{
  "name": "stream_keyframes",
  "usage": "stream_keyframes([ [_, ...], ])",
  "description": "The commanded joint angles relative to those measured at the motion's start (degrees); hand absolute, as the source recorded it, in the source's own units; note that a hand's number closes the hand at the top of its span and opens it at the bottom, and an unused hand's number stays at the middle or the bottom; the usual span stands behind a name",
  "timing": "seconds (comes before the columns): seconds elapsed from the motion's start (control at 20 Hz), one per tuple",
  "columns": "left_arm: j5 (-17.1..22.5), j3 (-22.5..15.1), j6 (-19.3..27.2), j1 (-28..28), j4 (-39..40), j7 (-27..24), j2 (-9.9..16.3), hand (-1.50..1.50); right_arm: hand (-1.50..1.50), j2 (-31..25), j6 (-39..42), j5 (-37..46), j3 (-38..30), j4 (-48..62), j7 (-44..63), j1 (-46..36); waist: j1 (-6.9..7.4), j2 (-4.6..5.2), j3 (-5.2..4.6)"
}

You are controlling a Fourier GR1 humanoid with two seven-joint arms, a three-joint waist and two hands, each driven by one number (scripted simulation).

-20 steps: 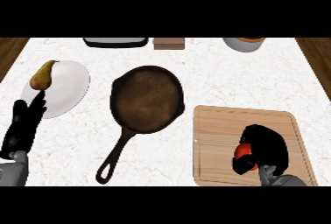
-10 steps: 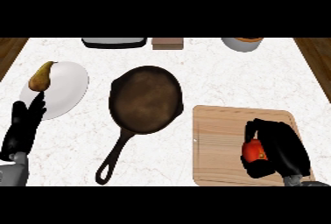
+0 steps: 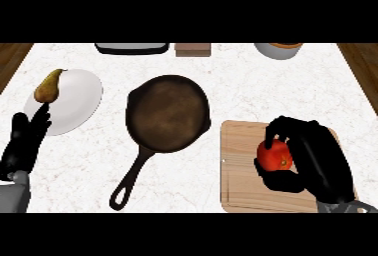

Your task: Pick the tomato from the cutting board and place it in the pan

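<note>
A red tomato [image 3: 275, 156] sits over the wooden cutting board [image 3: 244, 180] at the right. My right hand [image 3: 317, 155] wraps it from the right, fingers curled over its top and thumb under it. Whether the tomato still touches the board I cannot tell. The dark cast-iron pan [image 3: 168, 112] lies in the middle of the counter, nothing in it, its handle [image 3: 131, 181] pointing toward the lower left. My left hand [image 3: 26, 142] rests open at the left edge, fingers up, beside the white plate.
A white plate [image 3: 74, 102] at the left carries a pear [image 3: 49, 86]. Along the back edge stand a dark tray [image 3: 131, 48], a small brown block [image 3: 193, 49] and a grey bowl [image 3: 278, 49]. Wooden counter edges show at both far sides.
My right hand has closed round the tomato and shifted slightly up the board, showing more of the fruit. The left hand has not moved.
</note>
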Motion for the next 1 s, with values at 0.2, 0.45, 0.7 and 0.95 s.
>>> stream_keyframes([
  [0.2,-1.8,-1.3,0.7,2.2,-1.7,-1.0,-3.2,0.0,1.5,11.1,2.1,-1.4,-2.5,7.8,2.8,-11.7,0.36,0.05,0.0],
  [0.45,-0.7,0.0,-1.6,0.8,-0.5,-1.5,-1.3,0.0,1.5,20.7,-2.3,-2.1,-2.2,24.8,7.3,-26.1,1.33,0.26,-0.01],
  [0.7,-1.4,-0.1,-0.4,-1.0,0.9,-1.0,-2.7,0.0,1.5,20.9,-15.3,-7.3,-3.1,46.6,0.9,-33.9,1.86,0.54,0.01],
  [0.95,-1.1,0.2,-1.9,-2.9,-0.2,0.7,-1.3,0.0,1.5,21.0,-22.9,-14.9,-0.4,63.1,-2.5,-40.3,2.89,0.81,0.03],
])
